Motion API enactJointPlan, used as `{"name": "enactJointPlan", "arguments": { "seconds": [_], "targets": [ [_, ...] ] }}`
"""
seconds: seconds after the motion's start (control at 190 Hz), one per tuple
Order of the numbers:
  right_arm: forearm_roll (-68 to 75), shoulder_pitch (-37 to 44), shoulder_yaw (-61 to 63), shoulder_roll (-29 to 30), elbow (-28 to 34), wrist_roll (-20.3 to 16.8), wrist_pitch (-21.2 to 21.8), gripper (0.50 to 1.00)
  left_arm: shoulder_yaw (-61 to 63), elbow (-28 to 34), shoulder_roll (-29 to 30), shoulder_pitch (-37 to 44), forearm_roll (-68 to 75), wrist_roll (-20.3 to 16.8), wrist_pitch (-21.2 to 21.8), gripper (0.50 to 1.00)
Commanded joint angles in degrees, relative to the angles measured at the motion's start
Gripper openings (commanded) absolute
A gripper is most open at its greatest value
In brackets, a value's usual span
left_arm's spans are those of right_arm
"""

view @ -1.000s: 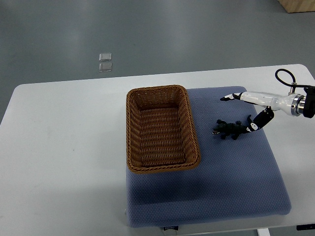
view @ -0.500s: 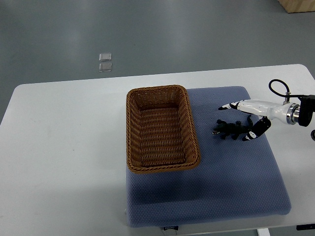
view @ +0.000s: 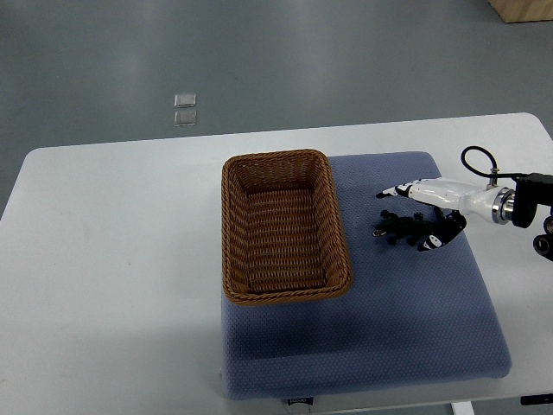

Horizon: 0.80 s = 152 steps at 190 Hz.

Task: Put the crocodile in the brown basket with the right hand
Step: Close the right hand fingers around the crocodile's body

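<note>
The right hand (view: 436, 192) entered from the frame's right edge at mid-height, fingers (view: 393, 191) stretched leftward, thumb (view: 432, 241) angled down below them, spread and gripping nothing.

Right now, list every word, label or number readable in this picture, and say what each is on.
The tag on the front edge of the blue mat: too small and blurred to read.
On the brown basket, the crocodile and the white table: no print visible.
Nothing else is readable.
</note>
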Motion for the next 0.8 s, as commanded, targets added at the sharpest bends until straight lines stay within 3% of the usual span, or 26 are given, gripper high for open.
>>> {"name": "enactJointPlan", "arguments": {
  "seconds": [0.0, 0.2, 0.437, 0.794],
  "targets": [
    [-0.5, 0.0, 0.0, 0.1, -0.2, 0.0, 0.0, 0.94, 0.0, 0.0, 0.0, 0.0, 0.0, 0.0, 0.1, 1.0],
    [-1.8, 1.2, -1.3, 0.5, -1.2, 0.0, 0.0, 0.877, 0.0, 0.0, 0.0, 0.0, 0.0, -0.1, 0.0, 1.0],
    [-2.3, 2.0, -2.1, 0.5, -1.9, 0.1, -1.1, 0.844, 0.0, 0.0, 0.0, 0.0, 0.0, -0.1, 0.0, 1.0],
    [-2.4, 1.9, -3.0, 1.2, -1.8, 0.3, -1.1, 0.842, 0.0, 0.0, 0.0, 0.0, 0.0, 0.0, 0.0, 1.0]
  ]
}}
